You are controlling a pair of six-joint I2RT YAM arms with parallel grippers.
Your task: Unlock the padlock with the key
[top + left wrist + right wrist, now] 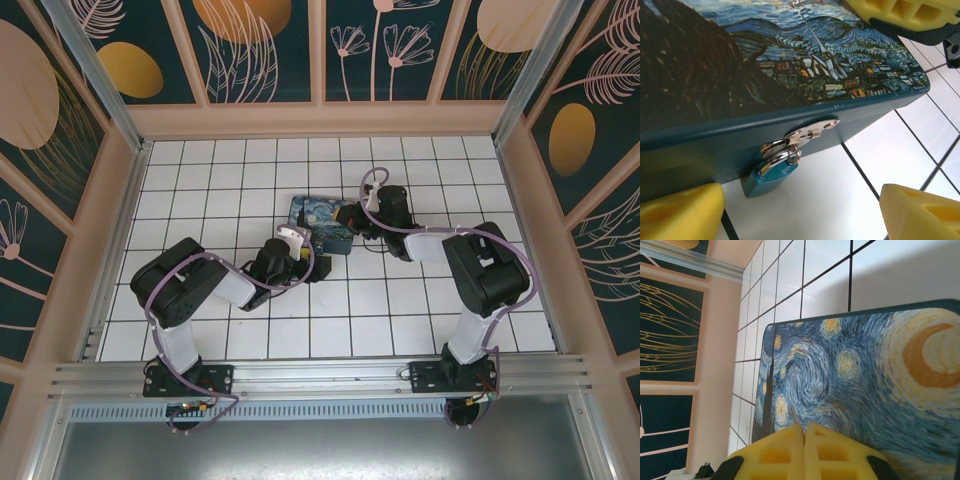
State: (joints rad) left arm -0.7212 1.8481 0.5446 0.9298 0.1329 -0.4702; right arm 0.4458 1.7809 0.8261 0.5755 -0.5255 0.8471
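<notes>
The padlock (769, 177), small with a blue body and a silvery shackle, hangs from the metal hasp (810, 132) on the front wall of the painted box (740, 75). Its body rests on the white tile. My left gripper (800, 212) is open in front of it, one yellow finger (685, 210) on each side and nothing between them. My right gripper (804, 432) is shut on the key (795, 416), whose thin dark blade sticks out from between the pads above the box lid (850, 375). In the top view the left gripper (303, 252) is at the box's near side and the right gripper (352, 217) at its right end.
The blue-and-yellow box (320, 222) stands mid-floor on white tiles. The right gripper's yellow fingers (900, 12) hang over the lid's far corner in the left wrist view. Pink-framed panelled walls (100, 250) enclose the floor on three sides.
</notes>
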